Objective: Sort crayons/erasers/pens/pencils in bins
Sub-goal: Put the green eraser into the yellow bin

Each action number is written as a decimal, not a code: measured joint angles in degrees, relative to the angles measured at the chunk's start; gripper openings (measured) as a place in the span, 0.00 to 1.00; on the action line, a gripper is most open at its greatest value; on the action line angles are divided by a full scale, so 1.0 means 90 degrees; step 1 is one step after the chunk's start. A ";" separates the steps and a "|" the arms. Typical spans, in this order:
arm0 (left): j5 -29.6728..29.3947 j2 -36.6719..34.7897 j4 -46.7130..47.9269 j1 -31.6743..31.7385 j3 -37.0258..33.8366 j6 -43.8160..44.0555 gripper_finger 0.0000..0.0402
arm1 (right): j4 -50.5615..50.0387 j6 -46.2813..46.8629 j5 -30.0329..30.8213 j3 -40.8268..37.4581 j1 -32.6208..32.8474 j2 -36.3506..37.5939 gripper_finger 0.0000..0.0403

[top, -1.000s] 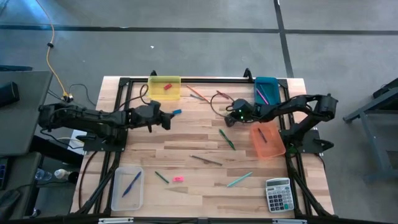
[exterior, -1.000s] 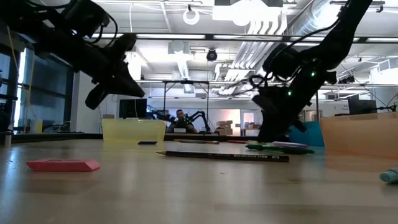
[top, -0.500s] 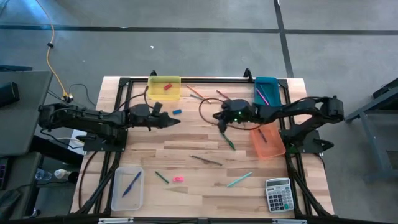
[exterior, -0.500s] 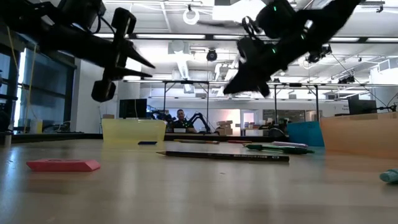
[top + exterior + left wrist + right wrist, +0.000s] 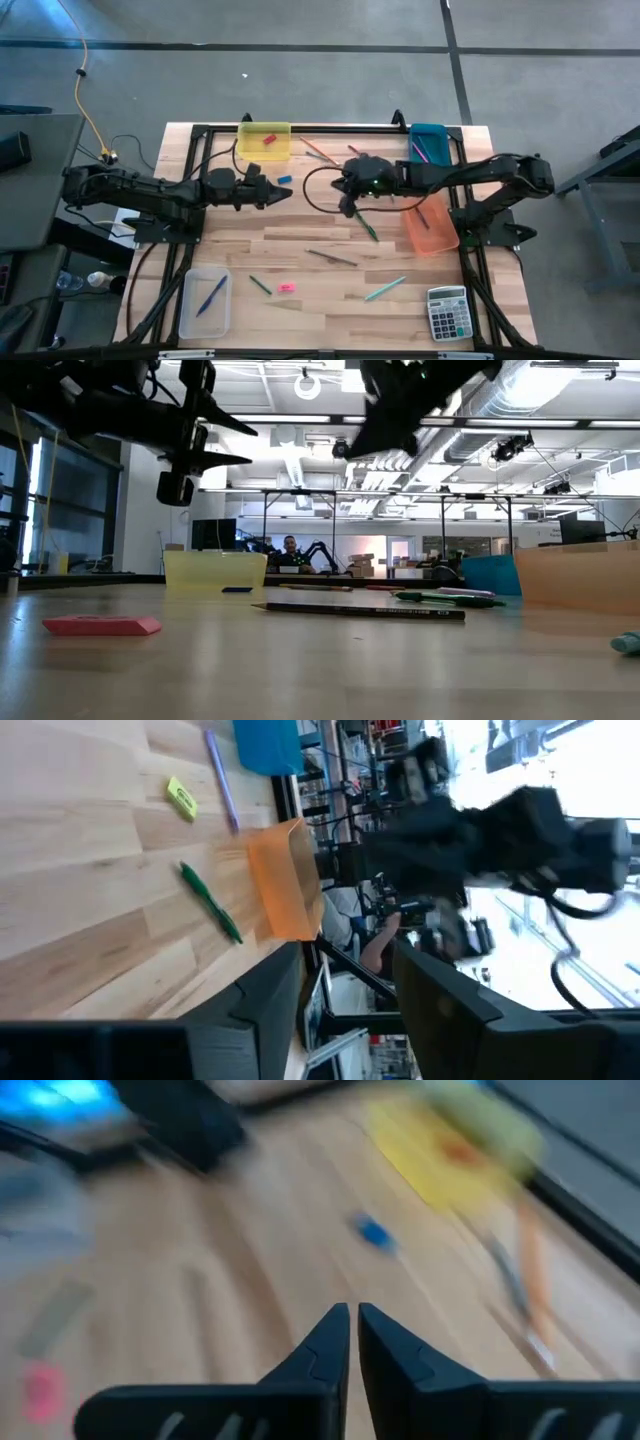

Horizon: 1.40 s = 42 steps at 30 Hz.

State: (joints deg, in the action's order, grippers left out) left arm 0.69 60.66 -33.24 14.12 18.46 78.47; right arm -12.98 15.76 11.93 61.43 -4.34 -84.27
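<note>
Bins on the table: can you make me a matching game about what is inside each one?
Bins:
1. yellow bin
2. teal bin
3. orange bin
4. clear bin

Inside:
A. blue pen
B. red eraser
C. one dark stick
D. pink and purple sticks

Pairs: 1-B, 2-D, 3-C, 4-A

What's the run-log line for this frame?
left gripper: open, empty, beside blue eraser | right gripper: shut, empty, mid-table | yellow bin: red eraser inside
</note>
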 joint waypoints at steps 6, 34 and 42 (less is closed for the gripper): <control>-0.0005 0.0000 0.0030 0.0075 0.0000 -0.0143 0.38 | -0.1661 0.0844 -0.0073 -0.0134 -0.0475 -0.0170 0.16; -0.0142 0.0000 0.0049 0.0111 0.0000 -0.0519 0.38 | -0.1817 0.0523 -0.1451 -0.0424 -0.1924 -0.2162 0.33; -0.0301 0.0000 0.0278 0.0111 0.0000 -0.0137 0.38 | -0.1924 0.0507 -0.1617 -0.0335 -0.1928 -0.2157 0.12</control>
State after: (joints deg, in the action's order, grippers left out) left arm -2.02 60.66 -30.74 15.11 18.46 77.24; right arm -30.30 20.33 -2.62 58.41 -21.69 -103.68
